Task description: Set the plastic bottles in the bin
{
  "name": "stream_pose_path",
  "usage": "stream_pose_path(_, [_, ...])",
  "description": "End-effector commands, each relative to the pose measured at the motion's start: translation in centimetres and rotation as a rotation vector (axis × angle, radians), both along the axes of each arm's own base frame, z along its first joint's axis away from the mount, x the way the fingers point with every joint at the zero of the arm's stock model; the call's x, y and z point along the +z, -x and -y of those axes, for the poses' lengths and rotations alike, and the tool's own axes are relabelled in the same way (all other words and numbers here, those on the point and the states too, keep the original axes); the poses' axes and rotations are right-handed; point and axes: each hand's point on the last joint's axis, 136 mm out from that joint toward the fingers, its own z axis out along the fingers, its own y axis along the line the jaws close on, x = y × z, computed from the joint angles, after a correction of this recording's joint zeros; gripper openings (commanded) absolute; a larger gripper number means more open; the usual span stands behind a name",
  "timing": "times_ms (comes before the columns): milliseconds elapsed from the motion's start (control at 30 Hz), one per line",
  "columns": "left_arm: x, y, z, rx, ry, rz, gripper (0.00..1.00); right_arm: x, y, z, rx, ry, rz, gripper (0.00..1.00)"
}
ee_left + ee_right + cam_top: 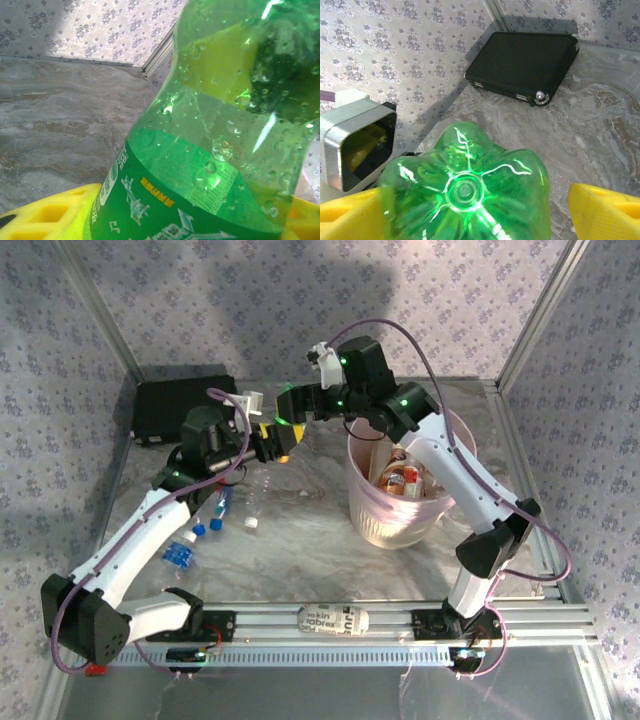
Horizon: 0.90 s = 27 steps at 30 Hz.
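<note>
A green plastic bottle (291,405) hangs in the air left of the bin (392,532), between both grippers. My left gripper (180,222) is shut on it around the green label (165,200), its yellow fingers (47,215) showing on either side. My right gripper (470,212) is open around the bottle's ribbed base (465,192), with a gap before its right finger (605,210). The pale pink bin holds several bottles (403,480). More clear bottles (221,508) with blue and white caps lie on the table under the left arm, one with a blue label (180,553).
A flat black case (185,400) (525,62) lies at the back left against the patterned wall. A printed black-and-white strip (333,620) rests on the front rail. The left wrist's camera block (357,145) sits close beside the bottle.
</note>
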Motion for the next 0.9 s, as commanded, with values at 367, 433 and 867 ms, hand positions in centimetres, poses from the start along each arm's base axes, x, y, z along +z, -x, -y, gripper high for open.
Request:
stream_pose_path(367, [1.1, 0.7, -0.2, 0.01, 0.001, 0.044, 0.86, 4.3, -1.0, 1.8, -0.023, -0.063, 0.102, 0.61])
stream_pose_path(433, [0.5, 0.9, -0.9, 0.035, -0.032, 0.035, 0.93, 5.8, -1.2, 3.0, -0.041, -0.064, 0.136, 0.6])
stream_pose_path(867, [-13.9, 2.1, -8.7, 0.34, -0.519, -0.337, 0.84, 9.3, 0.7, 18.0, -0.348, 0.007, 0.181, 0.56])
